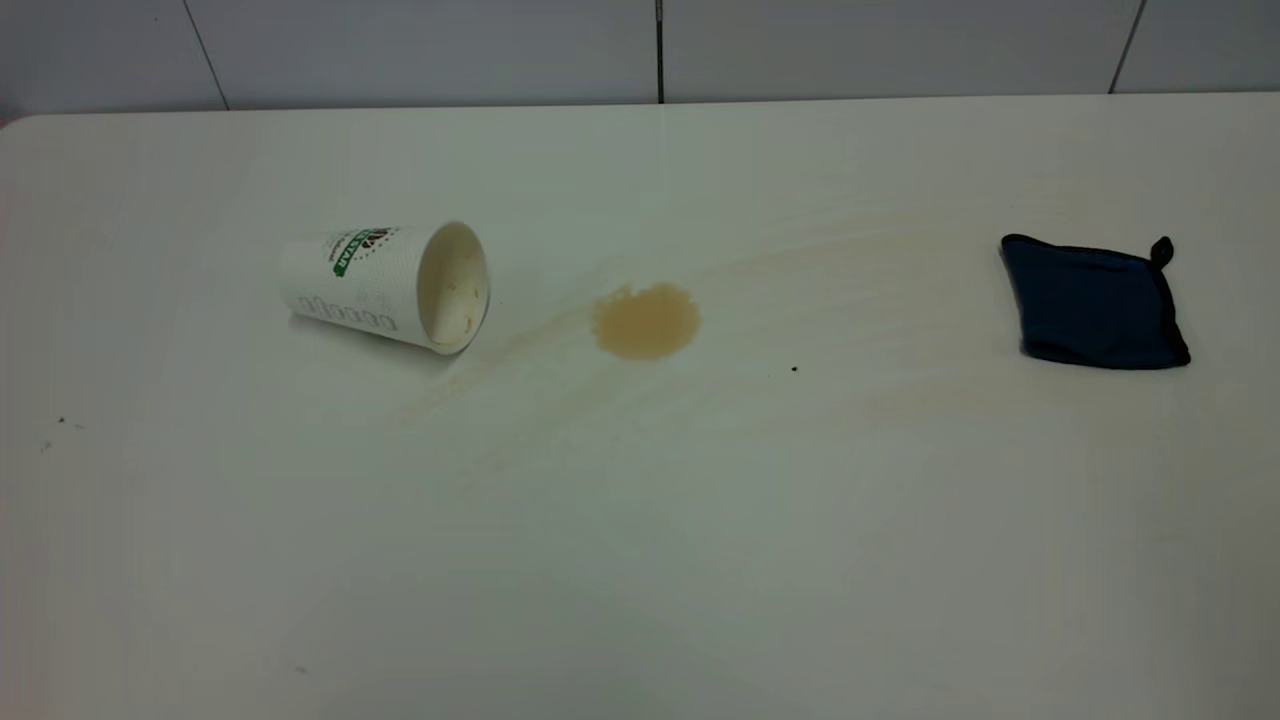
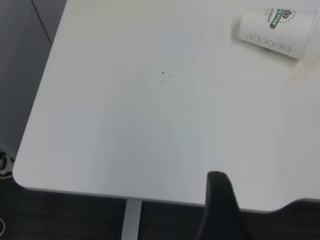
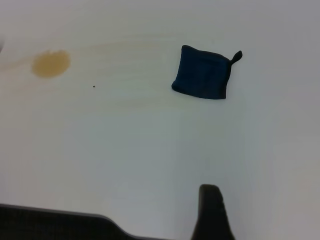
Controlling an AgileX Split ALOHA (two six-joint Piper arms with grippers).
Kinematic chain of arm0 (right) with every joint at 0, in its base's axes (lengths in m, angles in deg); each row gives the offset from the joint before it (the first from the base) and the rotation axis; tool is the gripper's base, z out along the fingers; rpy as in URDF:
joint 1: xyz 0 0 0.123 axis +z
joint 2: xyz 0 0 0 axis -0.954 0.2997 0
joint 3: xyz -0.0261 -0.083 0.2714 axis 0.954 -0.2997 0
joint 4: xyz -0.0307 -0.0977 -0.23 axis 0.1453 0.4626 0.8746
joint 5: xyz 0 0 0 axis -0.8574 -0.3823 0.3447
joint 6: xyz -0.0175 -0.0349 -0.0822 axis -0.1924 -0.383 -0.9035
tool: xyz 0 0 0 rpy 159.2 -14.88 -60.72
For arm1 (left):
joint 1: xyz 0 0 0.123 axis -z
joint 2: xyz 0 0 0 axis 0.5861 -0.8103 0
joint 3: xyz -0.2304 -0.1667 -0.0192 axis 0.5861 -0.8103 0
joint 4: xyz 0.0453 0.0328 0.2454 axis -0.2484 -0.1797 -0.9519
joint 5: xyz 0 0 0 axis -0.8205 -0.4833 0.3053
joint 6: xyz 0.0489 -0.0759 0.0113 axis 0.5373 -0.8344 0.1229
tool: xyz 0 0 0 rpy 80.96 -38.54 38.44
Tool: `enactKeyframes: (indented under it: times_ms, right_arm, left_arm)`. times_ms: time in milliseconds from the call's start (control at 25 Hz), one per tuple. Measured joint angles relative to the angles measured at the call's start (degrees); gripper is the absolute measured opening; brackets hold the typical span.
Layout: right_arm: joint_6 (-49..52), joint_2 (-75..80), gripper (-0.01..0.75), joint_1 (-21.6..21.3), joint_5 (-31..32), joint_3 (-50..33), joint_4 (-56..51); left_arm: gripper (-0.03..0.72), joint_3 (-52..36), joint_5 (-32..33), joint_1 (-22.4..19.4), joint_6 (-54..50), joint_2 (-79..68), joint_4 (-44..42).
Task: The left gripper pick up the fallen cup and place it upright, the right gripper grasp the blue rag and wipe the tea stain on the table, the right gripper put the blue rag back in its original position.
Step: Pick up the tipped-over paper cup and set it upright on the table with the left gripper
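Observation:
The cup [image 1: 390,286] lies on its side on the table [image 1: 640,560], left of centre, with its cream mouth facing the tea stain [image 1: 646,320]. The cup also shows in the left wrist view [image 2: 275,31]. The tea stain is a light brown puddle with faint pale streaks around it; it also shows in the right wrist view [image 3: 50,63]. The blue rag [image 1: 1094,303] lies flat at the right, also in the right wrist view [image 3: 203,79]. My left gripper [image 2: 220,210] hangs over the table's near edge, far from the cup. My right gripper [image 3: 212,215] is well short of the rag. Neither arm shows in the exterior view.
A tiny black speck [image 1: 794,369] lies right of the stain. Small dark specks [image 1: 61,421] sit near the table's left side. A tiled wall [image 1: 660,50] rises behind the far edge. A table leg [image 2: 131,220] stands below the near edge.

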Motion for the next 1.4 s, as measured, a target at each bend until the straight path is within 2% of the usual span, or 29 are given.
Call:
enactKeyframes:
  times_ms: [1400]
  right_arm:
    - [0.0, 0.0, 0.581, 0.0, 0.0, 0.0, 0.0]
  left_arm:
    - [0.514, 0.0, 0.0, 0.0, -1.0, 0.0, 0.0]
